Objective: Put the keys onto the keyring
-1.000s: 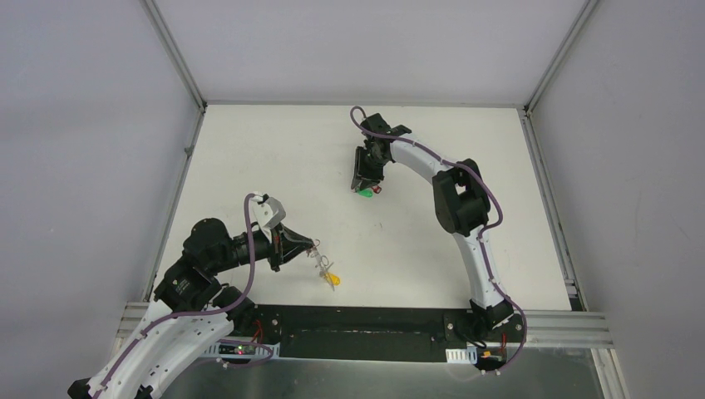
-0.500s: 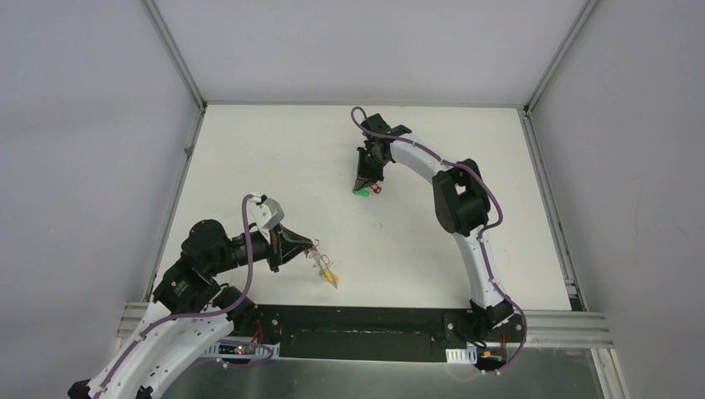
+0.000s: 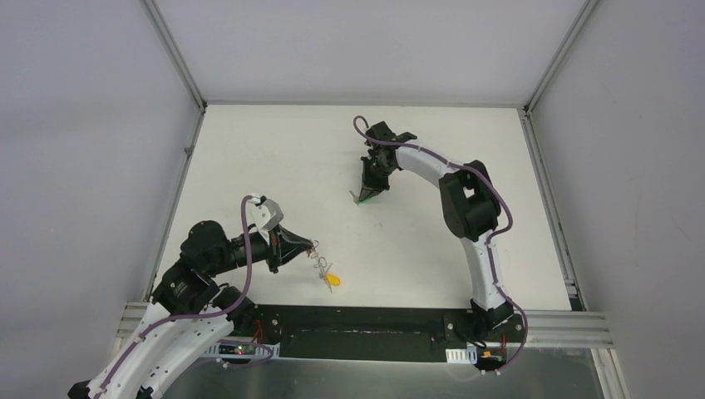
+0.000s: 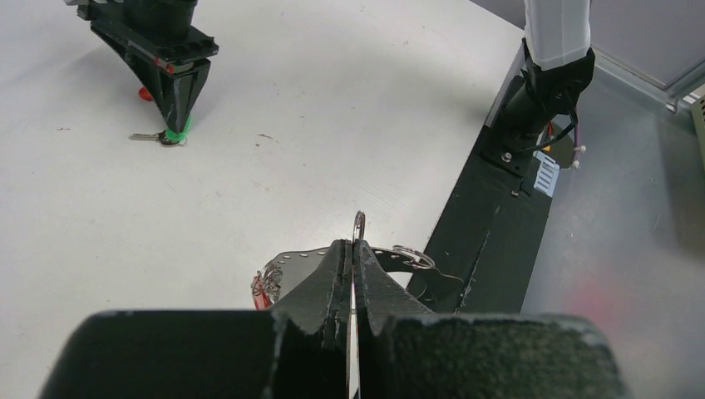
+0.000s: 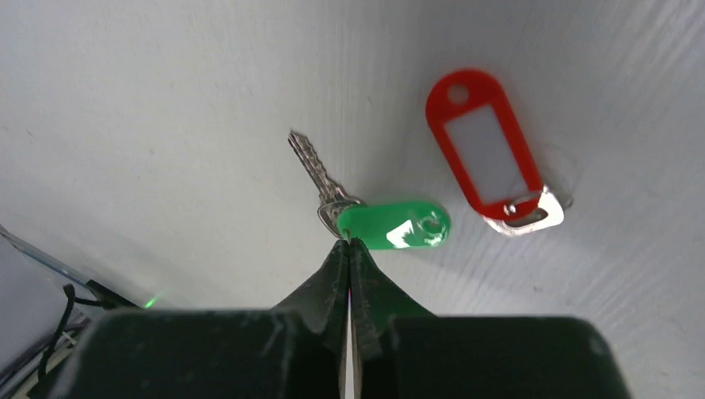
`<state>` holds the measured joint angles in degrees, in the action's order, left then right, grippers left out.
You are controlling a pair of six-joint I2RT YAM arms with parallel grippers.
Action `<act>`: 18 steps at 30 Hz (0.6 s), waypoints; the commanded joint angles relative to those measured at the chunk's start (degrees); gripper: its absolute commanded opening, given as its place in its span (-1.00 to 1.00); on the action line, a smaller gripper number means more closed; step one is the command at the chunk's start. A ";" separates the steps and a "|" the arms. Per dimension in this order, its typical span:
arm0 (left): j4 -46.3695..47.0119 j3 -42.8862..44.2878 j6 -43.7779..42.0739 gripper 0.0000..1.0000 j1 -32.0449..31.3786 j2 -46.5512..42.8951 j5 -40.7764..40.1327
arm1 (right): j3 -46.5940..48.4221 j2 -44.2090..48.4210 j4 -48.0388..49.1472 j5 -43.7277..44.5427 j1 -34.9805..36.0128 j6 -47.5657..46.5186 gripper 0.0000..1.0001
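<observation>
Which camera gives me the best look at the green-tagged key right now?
Right wrist: the green-tagged key sits mid-frame, blade and tag clear, at the shut tips of the right gripper. Left wrist shows it small and far under that gripper; top external shows only a green speck.

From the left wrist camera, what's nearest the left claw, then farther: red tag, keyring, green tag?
1. keyring, pinched right in the left claw.
2. green tag, far away, upper left.
3. red tag, just beyond the green one.
</observation>
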<state>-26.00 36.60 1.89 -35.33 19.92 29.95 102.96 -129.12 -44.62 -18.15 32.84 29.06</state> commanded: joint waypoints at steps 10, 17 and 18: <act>1.40 2.84 -0.71 -1.00 -0.54 3.37 0.80 | -13.37 26.51 2.15 -4.13 0.30 -12.20 -1.00; 1.41 4.55 0.57 -1.00 -0.48 8.00 0.45 | -17.21 29.03 3.01 -0.59 0.29 -8.80 -0.74; 1.44 4.73 1.10 -1.00 -0.52 8.54 0.20 | -17.11 27.99 2.89 -0.38 0.31 -7.41 -0.72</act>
<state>-27.07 38.13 1.98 -35.33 26.68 30.09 86.76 -98.78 -42.61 -20.58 32.86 19.16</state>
